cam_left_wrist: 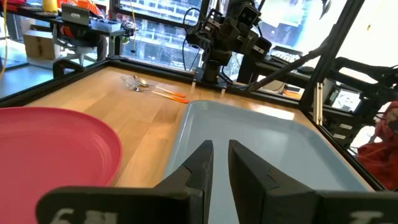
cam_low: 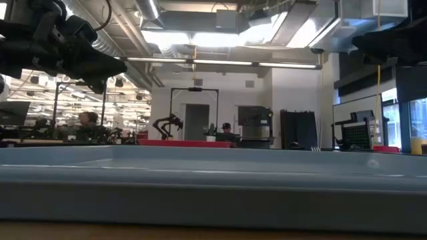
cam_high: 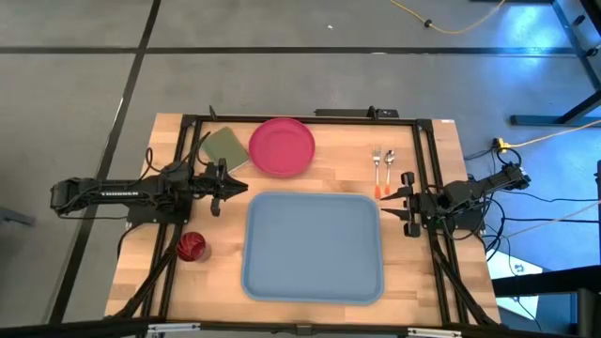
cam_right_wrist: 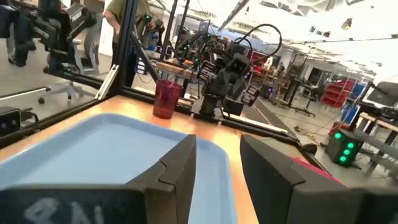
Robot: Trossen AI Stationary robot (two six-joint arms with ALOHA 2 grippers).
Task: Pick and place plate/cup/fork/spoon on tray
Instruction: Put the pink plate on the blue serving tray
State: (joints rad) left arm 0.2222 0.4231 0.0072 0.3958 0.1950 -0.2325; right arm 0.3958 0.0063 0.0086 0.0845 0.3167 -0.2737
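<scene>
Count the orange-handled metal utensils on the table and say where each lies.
2. The silver fork with an orange handle and the round-bowled spoon lie side by side on the wood, right of the pink-red plate. None looks hidden.

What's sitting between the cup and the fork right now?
The tray fills most of the stretch between the cup and the fork, with bare tabletop beside it, per the high view.

A pale wooden counter (cam_high: 413, 272) with visible plank grain carries a light blue tray (cam_high: 314, 246) of smooth, softly glossy plastic. Beyond the tray lies a pink-red plate (cam_high: 282, 146) of smooth plastic. To the tray's right rear, a fork (cam_high: 377, 169) and spoon (cam_high: 389, 167) show shiny metal heads and orange handles.
</scene>
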